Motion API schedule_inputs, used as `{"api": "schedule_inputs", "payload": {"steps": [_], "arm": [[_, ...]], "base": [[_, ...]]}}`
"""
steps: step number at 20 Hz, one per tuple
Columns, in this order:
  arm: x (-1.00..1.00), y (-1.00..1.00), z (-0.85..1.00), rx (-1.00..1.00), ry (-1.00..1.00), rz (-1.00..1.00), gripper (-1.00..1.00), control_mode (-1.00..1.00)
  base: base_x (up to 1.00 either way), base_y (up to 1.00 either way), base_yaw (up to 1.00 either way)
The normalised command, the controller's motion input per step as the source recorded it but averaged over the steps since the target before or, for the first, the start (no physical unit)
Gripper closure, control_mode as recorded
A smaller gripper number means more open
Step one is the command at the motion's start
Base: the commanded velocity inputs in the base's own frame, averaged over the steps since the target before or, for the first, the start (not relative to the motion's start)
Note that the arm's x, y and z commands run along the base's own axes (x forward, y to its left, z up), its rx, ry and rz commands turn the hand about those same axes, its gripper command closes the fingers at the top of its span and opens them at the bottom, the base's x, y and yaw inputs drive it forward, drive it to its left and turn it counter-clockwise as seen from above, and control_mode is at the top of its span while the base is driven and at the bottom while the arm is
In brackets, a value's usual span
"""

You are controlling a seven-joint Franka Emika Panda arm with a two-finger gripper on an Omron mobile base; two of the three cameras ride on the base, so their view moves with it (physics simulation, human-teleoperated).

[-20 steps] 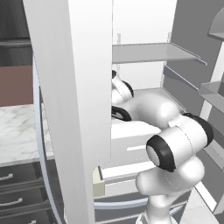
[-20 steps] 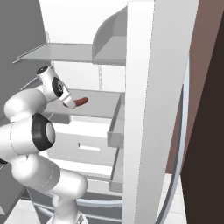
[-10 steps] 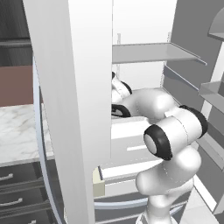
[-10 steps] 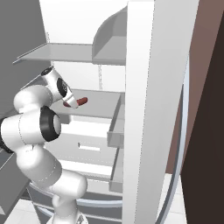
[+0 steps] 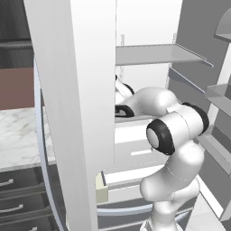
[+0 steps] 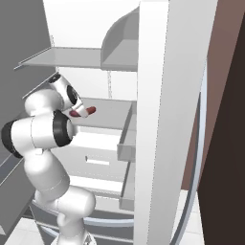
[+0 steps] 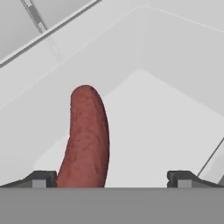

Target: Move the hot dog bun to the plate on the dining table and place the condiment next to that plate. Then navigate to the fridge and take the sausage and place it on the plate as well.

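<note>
The fridge (image 5: 72, 113) stands open and my arm reaches into it. The dark red-brown sausage (image 7: 85, 140) lies on a white inner shelf (image 6: 107, 115), its far end poking out past my hand in the right base view (image 6: 86, 111). My gripper (image 7: 114, 179) is open, its two fingertips (image 7: 43, 178) wide apart on either side of the sausage's near end. The sausage lies close to the left tip, with a broad gap to the right one. In the left base view the hand (image 5: 122, 110) is partly hidden behind the fridge door. The bun, plate and condiment are out of view.
An upper shelf (image 5: 158, 54) hangs above my hand and white drawers (image 6: 98, 153) sit below the sausage's shelf. Door bins (image 5: 221, 94) jut out on the right. A marble-topped counter with dark drawers (image 5: 18, 135) lies left of the fridge.
My elbow has swung up and over towards the fridge interior, and the hand has closed in on the sausage. The sausage has stayed in place on its shelf.
</note>
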Motion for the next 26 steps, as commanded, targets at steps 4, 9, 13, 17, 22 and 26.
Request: {"api": "schedule_inputs", "payload": {"steps": [4, 9, 13, 17, 22, 26], "arm": [[0.26, 0.00, -0.10, 0.00, 0.00, 0.00, -1.00, -1.00], [0.24, 0.01, -0.13, 0.00, 0.01, 0.00, -1.00, -1.00], [0.09, 0.02, -0.21, 0.00, 0.01, 0.00, -1.00, -1.00], [0.00, 0.04, -0.33, 0.00, 0.00, 0.00, -1.00, -1.00], [0.00, 0.04, -0.41, 0.00, 0.00, 0.00, 1.00, -1.00], [0.00, 0.14, -0.33, 0.00, 0.00, 0.00, 1.00, -1.00]], "base": [[0.00, 0.00, 0.00], [0.00, 0.00, 0.00], [0.00, 0.00, 0.00], [0.00, 0.00, 0.00], [0.00, 0.00, 0.00], [0.00, 0.00, 0.00]]}}
